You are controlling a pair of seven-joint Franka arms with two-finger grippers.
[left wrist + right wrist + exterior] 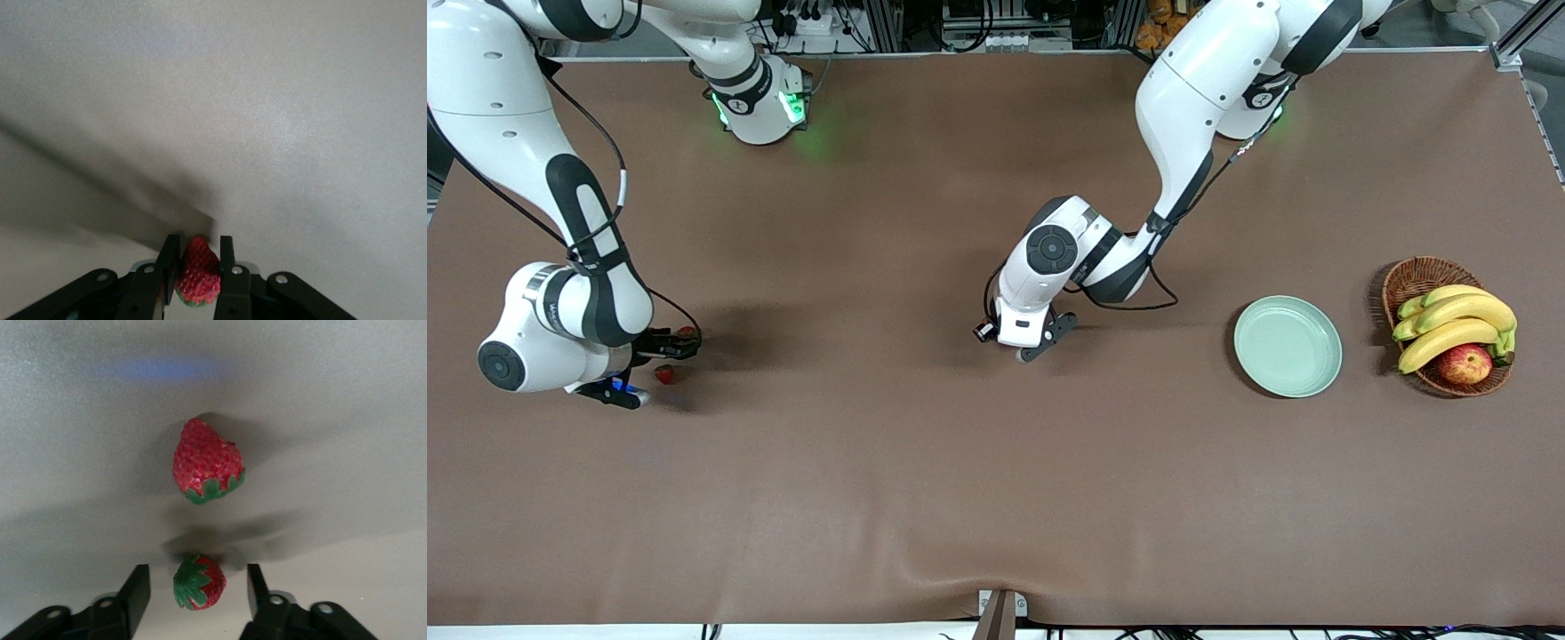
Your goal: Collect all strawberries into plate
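Observation:
My left gripper [1039, 348] is low over the middle of the table, shut on a red strawberry [198, 277] that sits tip-outward between its fingers [227, 257]; the front view hides this berry. At the right arm's end of the table, my right gripper [197, 569] stands open around a second strawberry [199, 582] [663, 374], with a gap on each side of it. A third strawberry [207, 461] [686, 332] lies on the cloth close by. The pale green plate [1288, 346] has nothing in it and sits toward the left arm's end.
A wicker basket [1423, 276] with bananas [1458, 320] and an apple [1464, 363] stands beside the plate, at the left arm's end. Brown cloth covers the whole table.

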